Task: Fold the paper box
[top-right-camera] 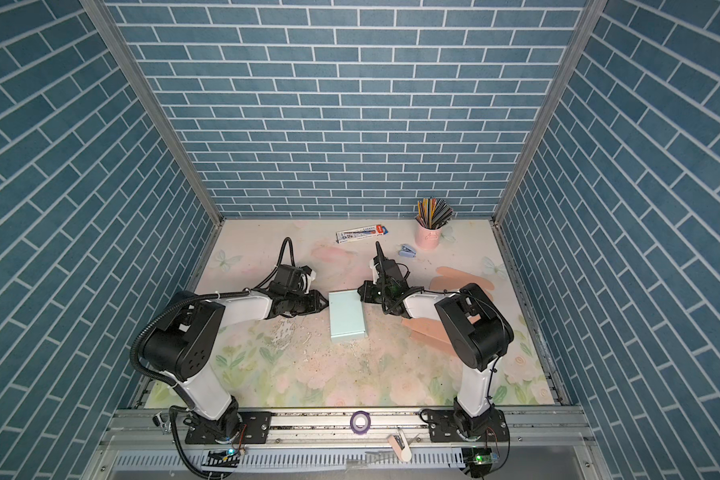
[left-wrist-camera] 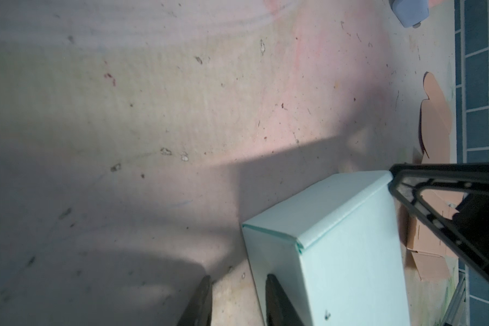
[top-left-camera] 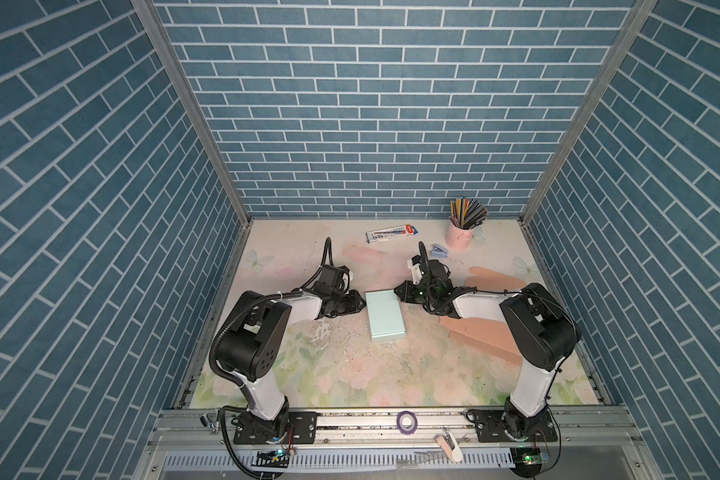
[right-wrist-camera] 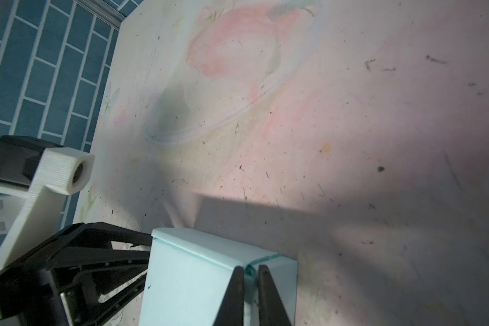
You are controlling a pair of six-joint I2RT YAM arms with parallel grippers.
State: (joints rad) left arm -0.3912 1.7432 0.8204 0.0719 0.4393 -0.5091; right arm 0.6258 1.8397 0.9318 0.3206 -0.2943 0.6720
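The mint-green paper box lies flat near the middle of the floral table mat, one short end toward the back wall. In both top views it reads as a closed, squared shape with its lid down.

At its far end the two arms meet it from either side. The left gripper has its jaws apart: one finger lies against the box's side wall, the other stands clear over the mat, and nothing is clasped. The right gripper has its jaws almost together, tips on the top corner seam. We cannot tell whether they nip the paper edge there.

We judge the folding nearly done, with the closing seam at that corner being seated. Next, we think, comes a gentle press along the seam while the left finger braces the opposite wall, then a clean release so that thin paper does not spring or drag.

Farther out lie peach cardboard blanks, a pencil cup and a pen carton.
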